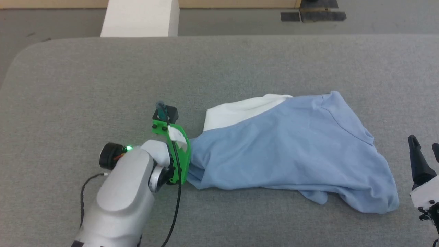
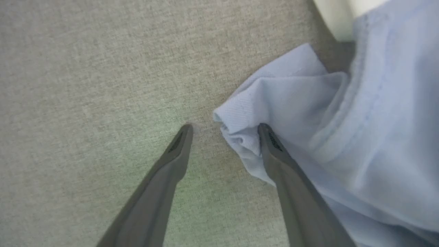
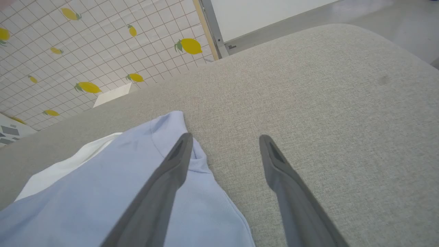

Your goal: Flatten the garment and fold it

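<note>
The garment (image 1: 291, 147) lies crumpled on the grey table, light blue with a white part (image 1: 240, 111) at its far left. My left wrist with its green bracket (image 1: 173, 151) points down at the garment's left end. In the left wrist view my left gripper (image 2: 224, 127) is open, and a bunched blue corner (image 2: 240, 120) lies between the fingers against the right one. My right gripper (image 1: 425, 145) stands open just right of the garment. In the right wrist view the right gripper (image 3: 225, 137) has the garment's edge (image 3: 202, 164) between its fingers, with blue cloth on the left and bare table on the right.
The grey padded table (image 1: 103, 85) has rounded corners and spreads wide to the left of and beyond the garment. A white block (image 1: 140, 17) stands past the far edge. A tiled wall with lemon prints (image 3: 85, 51) rises behind the table.
</note>
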